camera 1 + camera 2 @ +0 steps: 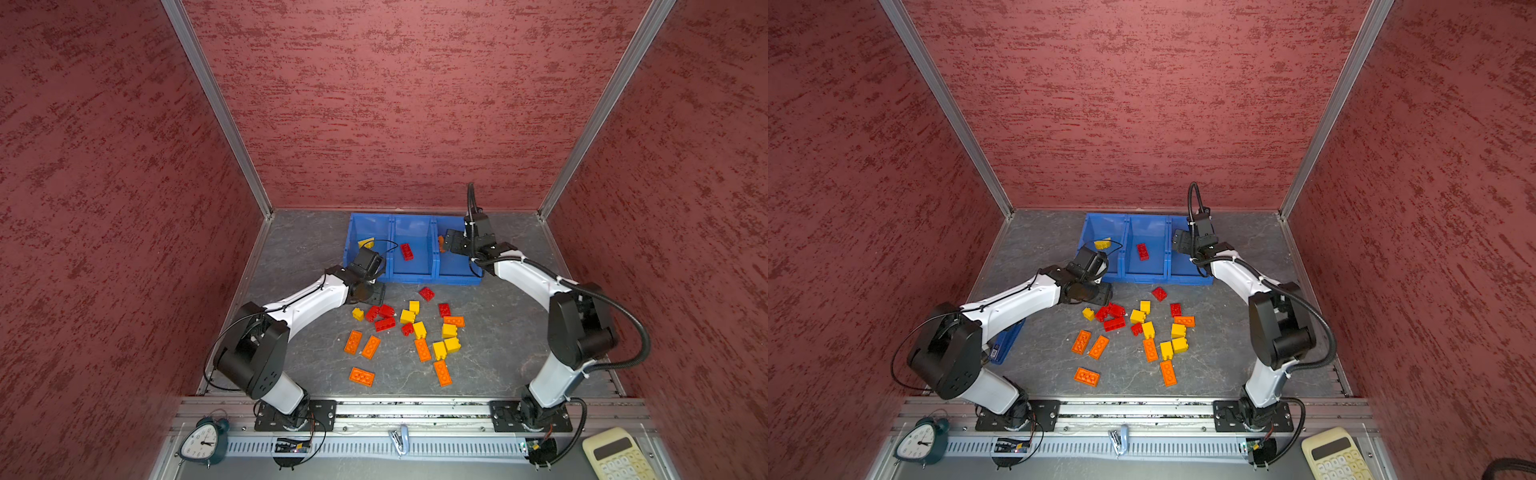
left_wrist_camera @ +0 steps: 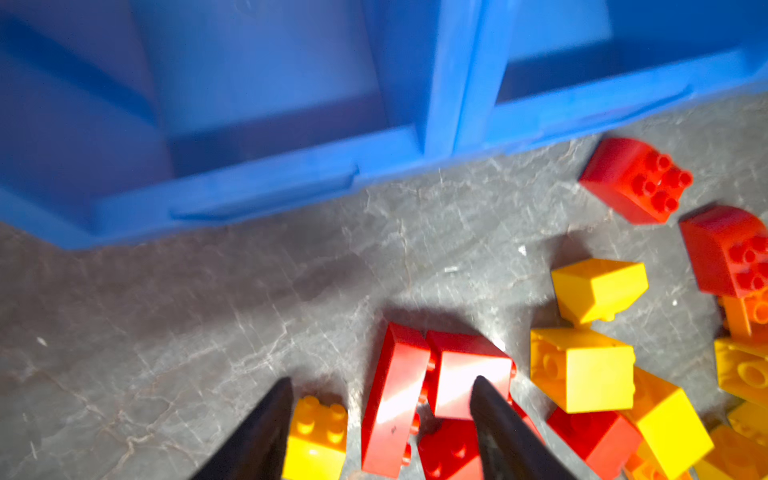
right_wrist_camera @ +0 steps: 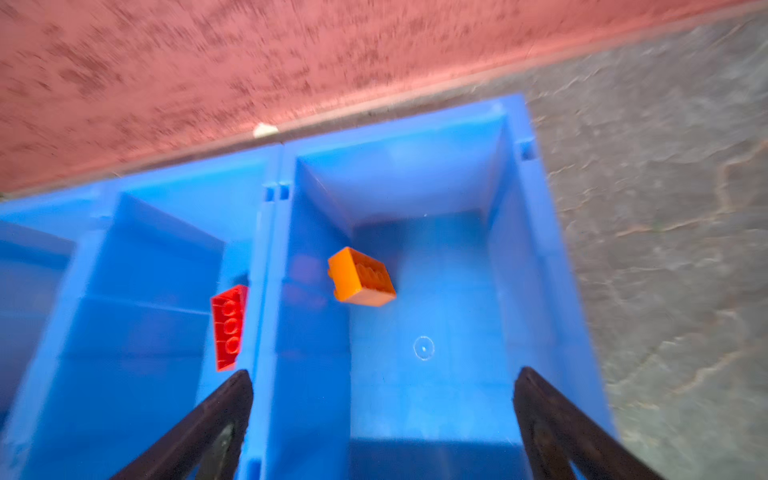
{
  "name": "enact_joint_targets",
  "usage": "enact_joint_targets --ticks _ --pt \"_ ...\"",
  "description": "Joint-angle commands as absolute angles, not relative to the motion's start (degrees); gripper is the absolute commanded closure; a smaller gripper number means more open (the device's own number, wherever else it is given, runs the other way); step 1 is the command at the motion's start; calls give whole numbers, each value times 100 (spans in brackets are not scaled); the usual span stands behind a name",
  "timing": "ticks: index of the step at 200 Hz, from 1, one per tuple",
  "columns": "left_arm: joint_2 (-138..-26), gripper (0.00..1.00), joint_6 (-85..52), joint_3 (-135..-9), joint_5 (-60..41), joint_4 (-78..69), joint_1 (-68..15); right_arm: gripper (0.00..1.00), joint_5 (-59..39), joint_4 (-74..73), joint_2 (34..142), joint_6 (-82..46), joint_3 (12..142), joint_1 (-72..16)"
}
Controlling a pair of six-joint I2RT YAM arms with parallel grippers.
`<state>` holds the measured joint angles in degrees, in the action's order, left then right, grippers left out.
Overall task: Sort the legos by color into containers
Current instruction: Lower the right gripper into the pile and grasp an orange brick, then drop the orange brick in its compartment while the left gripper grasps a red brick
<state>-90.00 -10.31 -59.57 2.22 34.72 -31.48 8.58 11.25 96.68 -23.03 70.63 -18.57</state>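
Back of worktop (image 1: 299, 249): three blue bins (image 1: 415, 277) joined in a row, seen in both top views.
Left bin (image 1: 360, 226): one yellow brick (image 1: 365, 242) inside.
Middle bin (image 1: 411, 228): one red brick (image 1: 406, 251) lying on its floor.
Right bin (image 3: 457, 291): one orange brick (image 3: 360, 276) inside, tilted and blurred; resting or dropping, cannot tell.
Right gripper (image 3: 384, 374): above the right bin, jaws spread wide with nothing between them; the orange brick is clear of both.
Left gripper (image 2: 382, 419): low over the worktop, just in front of the left bin, at the near edge of the loose pile. Jaws stand apart, straddling a small yellow block (image 2: 318, 440) and a long red block (image 2: 395, 399) standing on edge. The yellow block sits just beside one jaw; neither block looks pinched.
Loose pile (image 1: 409, 328): red, yellow and orange bricks scattered on the worktop in front of the bins. Reds and yellows lie nearer the bins, long orange ones nearer the front.
Front rail: clock (image 1: 203, 442) at one end, calculator (image 1: 615, 455) at the other.
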Motion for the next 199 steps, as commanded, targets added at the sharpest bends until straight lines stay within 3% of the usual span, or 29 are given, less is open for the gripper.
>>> enact_joint_targets --ticks 1,26,88,118,166,199 --pt "-9290 40 -766 -6104 14 3915 -3175 1 1171 692 9114 -2303 6684 -1837" --pt "-9545 47 -609 -6247 88 4161 -3182 1 1403 399 8819 -2290 6336 -1837" --pt "-9977 48 -504 -6356 -31 4075 -3295 1 1525 335 8785 -2139 6267 -1835" --pt "-10146 56 -484 -6437 -8 4080 -3331 1 1556 265 8774 -2143 6191 -1836" --pt "-10327 58 -478 -6492 -10 4081 -3365 1 1549 257 8767 -2127 6127 -1837" --pt "-10305 65 -519 -6456 -57 3970 -3390 1 1529 246 8764 -2127 6110 -1837"
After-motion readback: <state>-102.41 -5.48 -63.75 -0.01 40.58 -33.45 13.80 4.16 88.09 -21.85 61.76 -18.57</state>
